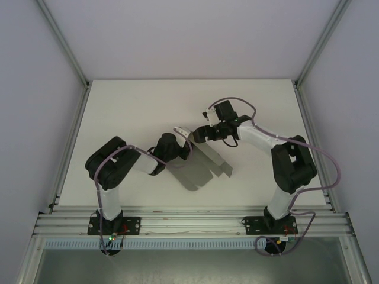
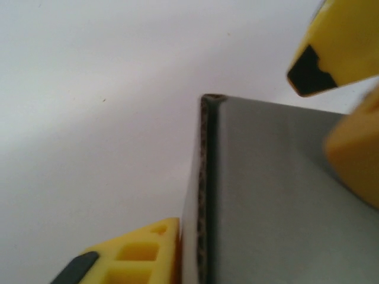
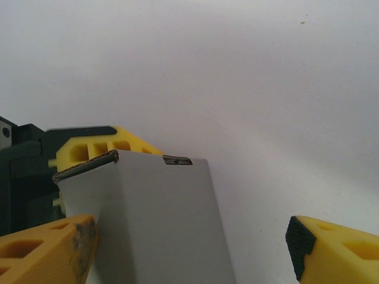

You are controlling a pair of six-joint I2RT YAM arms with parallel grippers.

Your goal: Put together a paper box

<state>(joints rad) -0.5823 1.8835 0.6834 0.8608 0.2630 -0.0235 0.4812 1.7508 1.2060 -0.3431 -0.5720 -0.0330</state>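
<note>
The left claw (image 1: 185, 144) is clenched on a raised edge of the paper box (image 1: 198, 168). The right claw (image 3: 189, 234) is released, its fingers straddling that upright panel without pinching it. The grey card sits mid-surface (image 1: 136, 112) between the arms, mostly flat. Assembly looks barely begun, with walls and tabs left to fold.

Bright, even lt; close fingers (image 2: 352, 157) blurred.

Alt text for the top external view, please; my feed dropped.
A grey paper box sheet lies in the middle of the white table. The left pincer is shut on its far end; the right pincer, open, reaches that same end.
</note>
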